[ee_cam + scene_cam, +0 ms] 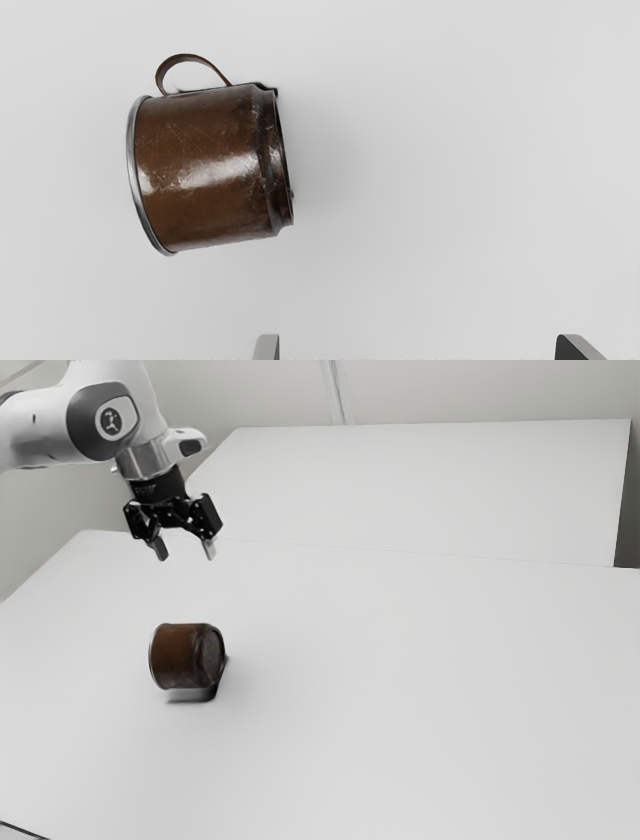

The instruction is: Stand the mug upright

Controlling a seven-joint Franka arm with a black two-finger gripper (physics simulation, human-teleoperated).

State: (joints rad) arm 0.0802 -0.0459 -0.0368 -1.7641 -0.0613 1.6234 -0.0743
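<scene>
While the gripper [186, 556] hangs above the bench [400, 700] with nothing held, the mug [185, 656] lies on its side below it, apart from its tips, in the exterior view. Its rim [152, 657] faces that view's left; bench surface stretches widely to the right, and the far edge runs behind the mug. In the wrist view, the fingers [267, 348] stand wide apart, touching nothing, and the handle [160, 75] juts from the mug's side farther from them.
</scene>
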